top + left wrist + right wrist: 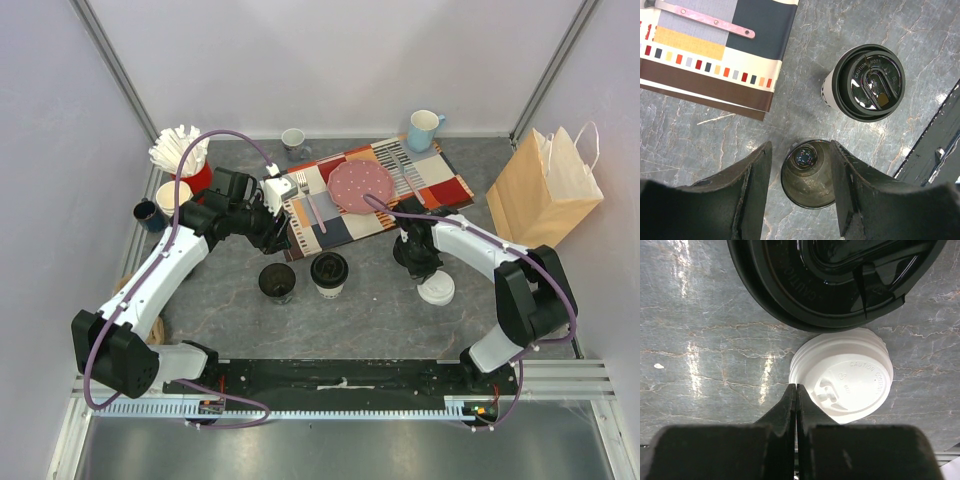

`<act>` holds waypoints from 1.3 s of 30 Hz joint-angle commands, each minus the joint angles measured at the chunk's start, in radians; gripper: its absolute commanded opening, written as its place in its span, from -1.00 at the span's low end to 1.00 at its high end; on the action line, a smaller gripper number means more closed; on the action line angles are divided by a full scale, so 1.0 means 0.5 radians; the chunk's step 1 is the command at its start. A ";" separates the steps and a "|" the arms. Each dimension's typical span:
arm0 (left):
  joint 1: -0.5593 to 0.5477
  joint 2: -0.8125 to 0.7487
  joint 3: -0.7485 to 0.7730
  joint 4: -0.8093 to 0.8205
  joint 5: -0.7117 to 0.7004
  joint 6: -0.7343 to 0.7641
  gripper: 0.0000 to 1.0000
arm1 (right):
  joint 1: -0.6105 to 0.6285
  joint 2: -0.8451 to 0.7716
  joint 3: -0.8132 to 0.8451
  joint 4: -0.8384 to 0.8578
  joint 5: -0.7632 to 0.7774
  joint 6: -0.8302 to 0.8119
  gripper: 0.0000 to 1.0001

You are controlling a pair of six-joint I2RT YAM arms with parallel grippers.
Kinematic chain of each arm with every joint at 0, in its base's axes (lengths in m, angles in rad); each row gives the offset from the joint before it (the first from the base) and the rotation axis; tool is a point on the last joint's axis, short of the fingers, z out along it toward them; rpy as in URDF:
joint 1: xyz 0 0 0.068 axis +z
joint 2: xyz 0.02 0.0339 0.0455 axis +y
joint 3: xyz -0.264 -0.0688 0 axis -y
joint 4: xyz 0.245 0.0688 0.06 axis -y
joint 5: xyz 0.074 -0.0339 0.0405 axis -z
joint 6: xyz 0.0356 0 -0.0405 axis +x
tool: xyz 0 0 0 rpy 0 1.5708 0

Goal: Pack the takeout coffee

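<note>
Standing close: one lidded cup, one lidless cup.

The right gripper has its two dark fingers pressed flat together with no gap showing. Just to their right a round white lid with a raised sip spout lies over the grey marbled tabletop; the fingers' right edge overlaps its left rim. On its far side, a glossy black lid looms large and reaches the white lid's far edge.
</note>
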 commanded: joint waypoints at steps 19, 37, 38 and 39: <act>0.002 -0.078 0.062 -0.046 0.114 0.087 0.13 | -0.006 0.023 0.119 -0.173 0.058 0.098 -0.09; 0.002 -0.054 0.092 -0.080 0.154 0.115 0.13 | -0.003 0.063 0.085 -0.081 0.111 0.055 -0.87; 0.002 -0.057 0.092 -0.083 0.160 0.115 0.13 | -0.003 0.053 0.088 -0.081 0.117 0.055 -0.91; 0.002 -0.054 0.092 -0.083 0.160 0.112 0.13 | -0.003 0.047 0.088 -0.081 0.114 0.055 -0.98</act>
